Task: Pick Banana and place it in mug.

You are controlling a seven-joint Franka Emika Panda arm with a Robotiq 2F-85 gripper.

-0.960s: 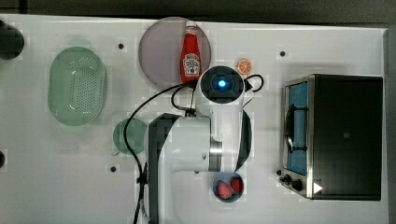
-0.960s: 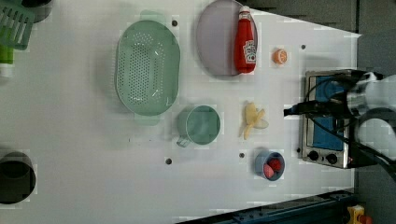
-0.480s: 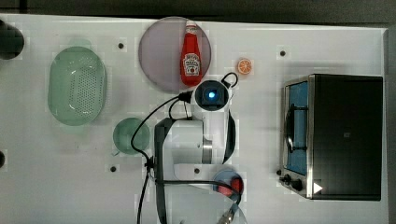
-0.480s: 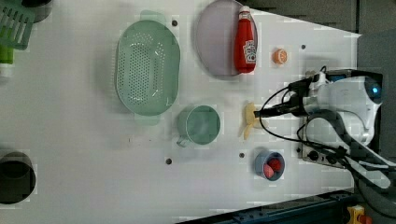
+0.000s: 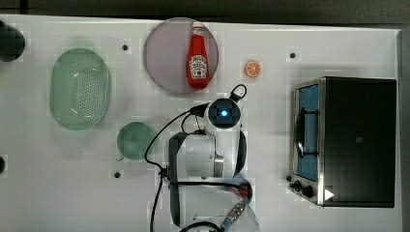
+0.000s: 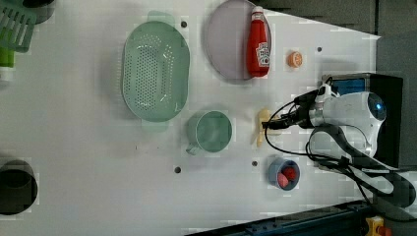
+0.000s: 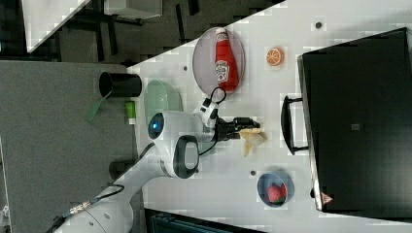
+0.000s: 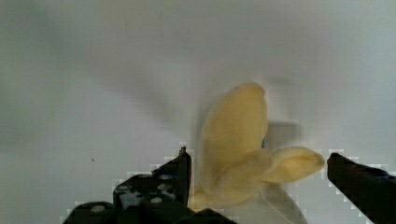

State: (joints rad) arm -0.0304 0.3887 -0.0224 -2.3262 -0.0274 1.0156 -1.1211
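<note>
White tabletop (image 6: pixel 88 162): banana (image 6: pixel 262 129) lies just beside the mug (image 6: pixel 212 131), gripper (image 8: pixel 259 175) spread wide astride it; looks light, soft, smooth-skinned, likely best pinched across its joined stem end

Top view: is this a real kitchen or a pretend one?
Probably a pretend kitchen set up for a robot. On the white table lie a ketchup bottle on a plate, a green colander, a toaster oven and a toy banana.
</note>
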